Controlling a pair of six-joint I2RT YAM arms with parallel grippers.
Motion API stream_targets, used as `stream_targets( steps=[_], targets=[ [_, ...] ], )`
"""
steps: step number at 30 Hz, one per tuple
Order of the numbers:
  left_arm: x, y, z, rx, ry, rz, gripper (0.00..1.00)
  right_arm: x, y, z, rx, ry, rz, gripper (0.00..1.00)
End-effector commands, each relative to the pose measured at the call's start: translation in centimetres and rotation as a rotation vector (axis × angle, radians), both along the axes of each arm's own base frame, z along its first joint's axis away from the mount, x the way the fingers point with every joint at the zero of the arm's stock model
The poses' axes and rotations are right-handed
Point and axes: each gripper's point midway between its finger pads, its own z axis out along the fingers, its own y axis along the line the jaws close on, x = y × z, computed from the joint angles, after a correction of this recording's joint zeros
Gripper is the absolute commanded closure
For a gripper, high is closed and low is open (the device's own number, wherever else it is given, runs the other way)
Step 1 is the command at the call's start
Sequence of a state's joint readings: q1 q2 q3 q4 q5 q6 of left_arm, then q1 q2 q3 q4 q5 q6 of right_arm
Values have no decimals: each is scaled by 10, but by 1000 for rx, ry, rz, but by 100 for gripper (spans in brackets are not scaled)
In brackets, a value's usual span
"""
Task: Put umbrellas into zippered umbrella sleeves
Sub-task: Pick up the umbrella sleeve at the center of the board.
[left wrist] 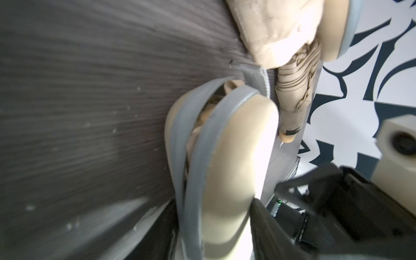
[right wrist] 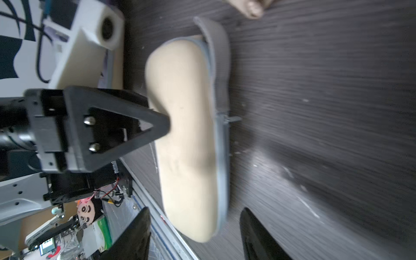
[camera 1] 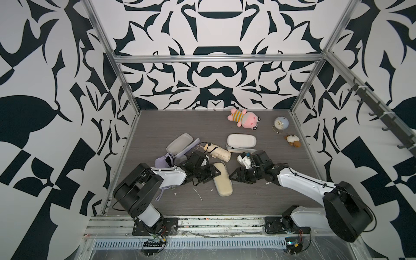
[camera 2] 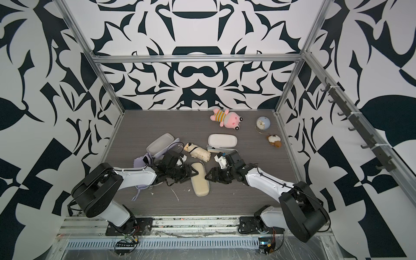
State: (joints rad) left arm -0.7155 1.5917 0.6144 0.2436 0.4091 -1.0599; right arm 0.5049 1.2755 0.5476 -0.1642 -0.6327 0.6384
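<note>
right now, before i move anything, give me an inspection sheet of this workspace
surface: dark wood-grain table, white scraps scattered
job's things: beige sleeve partly zipped, fabric showing in the gap; loose beige umbrella; lavender sleeve open; lavender umbrella; pale sleeve farther back
clutter: pink plush toy, small clock, brown plush
grippers: left gripper touching the beige sleeve, grip unclear; right gripper open, beside it
cables: black cable running toward the right gripper; loose wires at the front rail
surroundings: patterned walls, metal frame, hook rail

The grey table [camera 1: 258, 198] bears a beige sleeve [camera 1: 222, 182], an umbrella [camera 1: 219, 153], a pink plush [camera 1: 244, 118], a clock [camera 1: 281, 123].
</note>
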Motion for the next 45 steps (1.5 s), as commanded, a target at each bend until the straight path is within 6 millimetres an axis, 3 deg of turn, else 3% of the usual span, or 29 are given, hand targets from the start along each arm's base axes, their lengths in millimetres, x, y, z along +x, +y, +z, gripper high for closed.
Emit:
stream_targets(
  steps=[1,8,13,16,22,25,27,29,35,45],
  targets=[
    [-22,23,-44,104,134,39,57,-19,-4,-19,-19,80,26,35],
    [-29,22,-64,38,213,91,75,-15,18,-32,45,103,29,34],
    [-25,14,-62,-31,208,115,80,-5,37,-32,129,62,31,36],
    [-22,6,-55,-55,184,106,81,7,48,-15,216,-10,30,43],
    [-15,-9,-31,-127,138,73,80,16,56,4,280,-67,30,77],
    [-5,-2,-12,-180,102,91,70,14,55,8,301,-65,27,91],
    [1,3,3,-219,75,97,52,14,56,15,343,-59,24,96],
    [5,9,17,-253,41,104,35,14,58,24,380,-53,24,98],
    [11,34,39,-312,-3,127,10,14,62,50,460,-51,40,99],
    [13,30,64,-379,-81,95,3,18,71,94,592,-72,70,100]
  ],
)
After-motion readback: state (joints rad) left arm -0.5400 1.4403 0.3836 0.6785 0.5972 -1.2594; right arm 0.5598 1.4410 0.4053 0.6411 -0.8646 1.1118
